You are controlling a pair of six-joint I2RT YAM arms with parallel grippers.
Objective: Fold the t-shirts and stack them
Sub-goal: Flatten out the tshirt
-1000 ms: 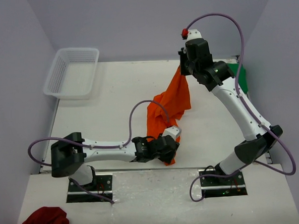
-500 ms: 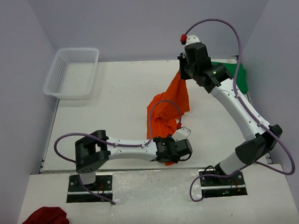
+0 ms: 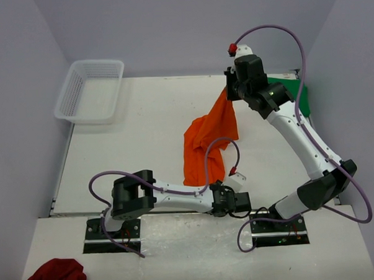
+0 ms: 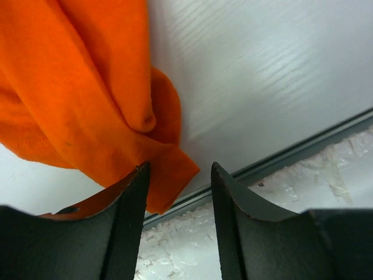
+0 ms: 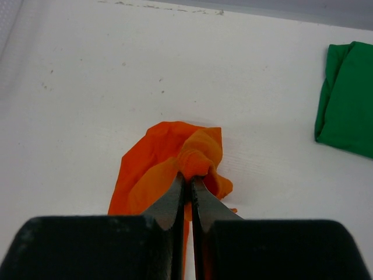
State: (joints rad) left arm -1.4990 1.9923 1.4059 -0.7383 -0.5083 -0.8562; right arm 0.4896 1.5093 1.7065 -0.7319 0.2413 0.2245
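My right gripper (image 3: 229,92) is shut on a bunched bit of the orange t-shirt (image 3: 204,138) and holds it up, so the cloth hangs down to the table. The pinch shows in the right wrist view (image 5: 189,178), with the orange shirt (image 5: 152,166) below. My left gripper (image 3: 234,201) is low at the table's near edge, open and empty. In the left wrist view its jaws (image 4: 178,169) stand apart, and a corner of the orange shirt (image 4: 87,87) lies just beyond the left finger. The green t-shirt (image 3: 301,96) lies folded at the back right and also shows in the right wrist view (image 5: 347,111).
A white mesh basket (image 3: 91,89) stands at the back left of the table. A dark red cloth (image 3: 53,277) lies on the near ledge at the bottom left. The table's metal front edge (image 4: 291,153) runs just ahead of my left fingers.
My left arm has swung right along the near edge, and its gripper has moved off the shirt's lower end. The right gripper has held the shirt up almost unmoved.
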